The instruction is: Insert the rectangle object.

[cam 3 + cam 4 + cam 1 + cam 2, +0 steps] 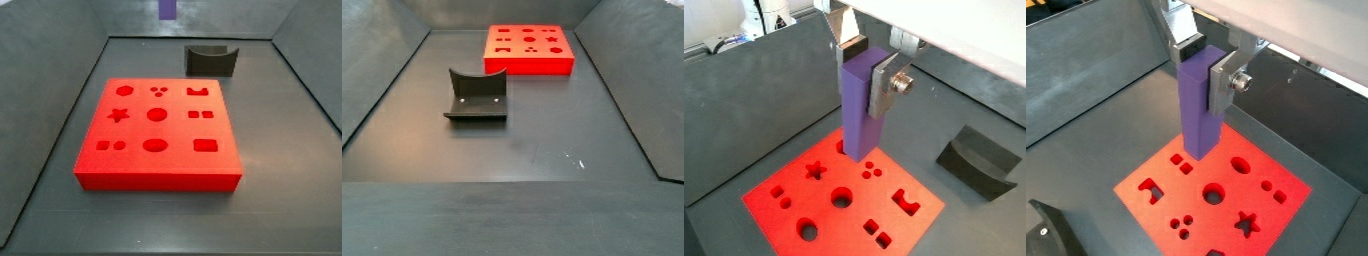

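My gripper (869,70) is shut on the rectangle object (862,115), a long purple-blue bar held upright by its upper end; both also show in a wrist view (1204,65) (1200,115). The bar hangs above the red block (844,178), which has shaped holes in its top face. The bar's lower end hides part of the block's far side in both wrist views. In a side view only the bar's lower tip (167,8) shows, high above the block (174,130). The gripper is out of frame in a side view, where the block (529,62) lies at the far end.
A dark grey curved holder (210,60) stands on the floor beside the block, also seen in a side view (476,95) and in both wrist views (981,160) (1046,230). Grey walls slope up round the floor.
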You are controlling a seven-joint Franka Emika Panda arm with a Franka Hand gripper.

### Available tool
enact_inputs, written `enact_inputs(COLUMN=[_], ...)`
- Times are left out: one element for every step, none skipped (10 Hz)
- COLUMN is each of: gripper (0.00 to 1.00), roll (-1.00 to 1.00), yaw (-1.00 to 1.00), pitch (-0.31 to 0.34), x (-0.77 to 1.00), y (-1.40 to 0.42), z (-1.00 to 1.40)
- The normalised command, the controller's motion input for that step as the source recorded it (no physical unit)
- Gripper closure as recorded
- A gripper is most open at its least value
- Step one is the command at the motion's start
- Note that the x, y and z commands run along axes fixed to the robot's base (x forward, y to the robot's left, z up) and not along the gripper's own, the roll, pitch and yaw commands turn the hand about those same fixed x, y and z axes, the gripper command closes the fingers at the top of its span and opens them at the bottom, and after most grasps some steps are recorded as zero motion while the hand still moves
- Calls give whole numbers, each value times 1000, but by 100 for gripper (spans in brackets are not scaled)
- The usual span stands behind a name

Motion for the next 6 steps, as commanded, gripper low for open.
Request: enact_inputs(gripper=[100,100,100,100,100,100], roll=[0,16,50,63,60,23], yaw=[-269,-237,-166,-123,-117,-126], pitch=[-170,-180,-109,-81,-90,-99], x=[566,500,517,517,517,566], y=[-377,-523,-654,-711,-717,-669], z=[-914,-1000,-966,-980,-971,-869])
